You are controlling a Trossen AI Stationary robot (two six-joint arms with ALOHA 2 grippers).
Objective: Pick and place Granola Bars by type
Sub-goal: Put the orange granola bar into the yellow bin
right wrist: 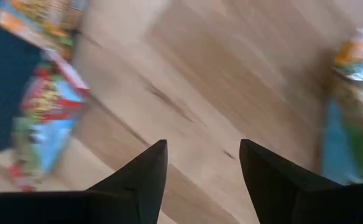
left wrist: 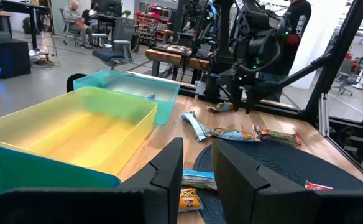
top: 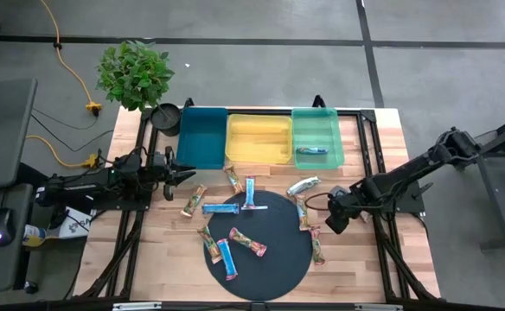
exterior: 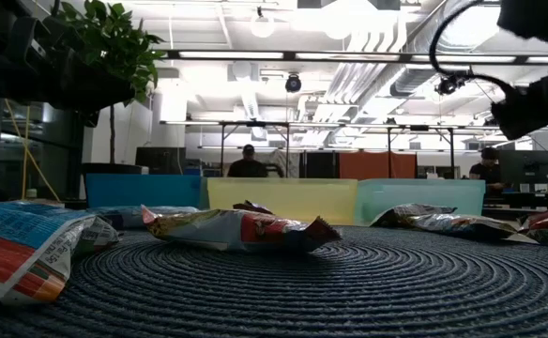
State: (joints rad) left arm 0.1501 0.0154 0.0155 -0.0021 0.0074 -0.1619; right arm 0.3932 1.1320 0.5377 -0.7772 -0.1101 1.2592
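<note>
Wooden bench (top: 149,250) in the high view carries a dark round mat (top: 274,259) strewn with granola bars (top: 222,207); one blue bar (top: 311,150) lies in the green tray (top: 315,121), beside the yellow tray (top: 258,126) and teal tray (top: 202,121). Left hand (top: 186,174) hovers near the teal tray; right hand (top: 330,226) sits at the mat's right edge.

Low view: bars (exterior: 241,228) on the mat.

Left wrist view: fingers (left wrist: 172,168) narrowly apart, empty.

Right wrist view: fingers (right wrist: 147,171) about half open over bare wood, between bars (right wrist: 45,118).
</note>
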